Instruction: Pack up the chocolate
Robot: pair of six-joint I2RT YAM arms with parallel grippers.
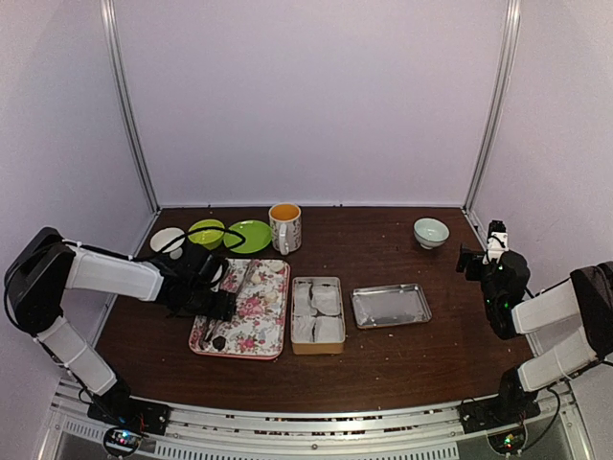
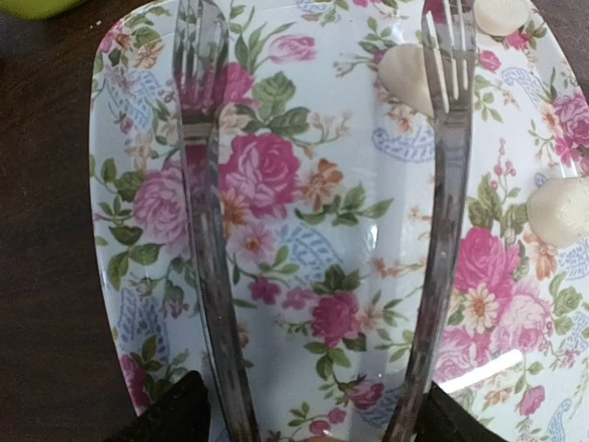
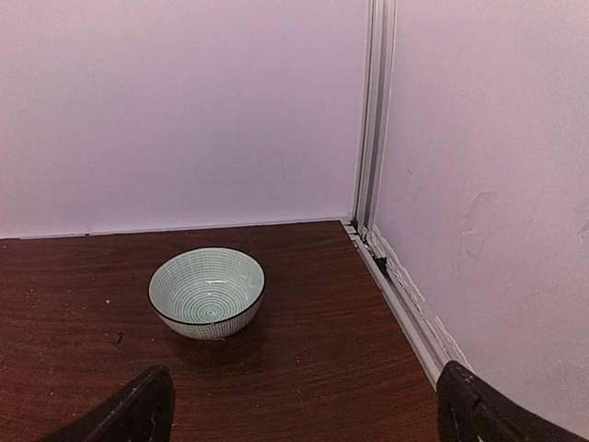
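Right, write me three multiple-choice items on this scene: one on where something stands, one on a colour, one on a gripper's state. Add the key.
1. The pale ceramic bowl with fine green lines stands:
A) on the dark wooden table, near its far right corner
B) on a floral tray
C) inside a tin

2. The flat round plate just left of the patterned white mug is:
A) red
B) bright green
C) blue

3. The right gripper is:
A) shut on a bowl
B) shut on a fork
C) open, holding nothing

Key:
1 A: the right wrist view shows it on bare wood by the corner post.
2 B: the top view shows it green.
3 C: its fingers stand wide apart with only table between them.
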